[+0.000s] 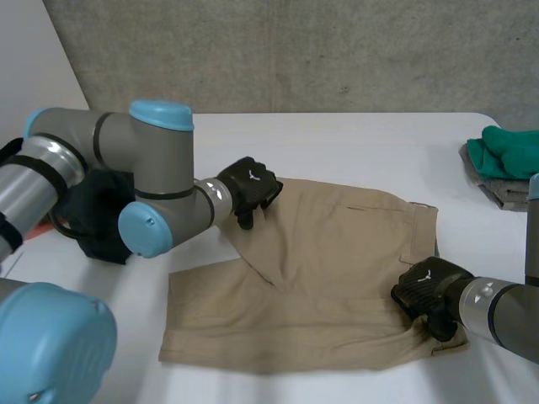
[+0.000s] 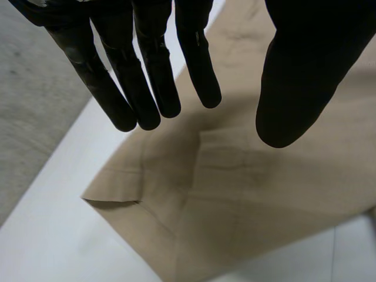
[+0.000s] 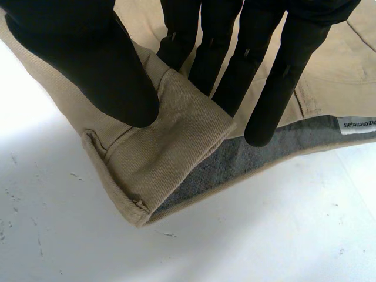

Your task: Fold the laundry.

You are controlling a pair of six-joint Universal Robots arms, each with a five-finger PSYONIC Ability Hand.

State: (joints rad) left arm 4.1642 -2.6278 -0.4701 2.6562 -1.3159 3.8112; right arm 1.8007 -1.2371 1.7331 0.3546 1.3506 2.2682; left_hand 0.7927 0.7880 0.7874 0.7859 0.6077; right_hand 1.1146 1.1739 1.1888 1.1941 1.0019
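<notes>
Tan shorts (image 1: 337,252) lie flat across the middle of the white table (image 1: 354,139). My left hand (image 1: 248,187) hovers over their far left edge. In its wrist view the fingers (image 2: 147,76) hang straight, apart from the thumb, with nothing between them and the tan cloth (image 2: 264,194) below. My right hand (image 1: 429,286) is at the near right corner of the shorts. There the thumb (image 3: 88,53) presses a folded-over waistband corner (image 3: 170,147) against the fingers, showing the grey inner lining and a small white label.
A green cloth (image 1: 509,151) lies on a grey one (image 1: 505,192) at the table's far right edge. A black garment (image 1: 97,219) is bunched at the left, behind my left arm.
</notes>
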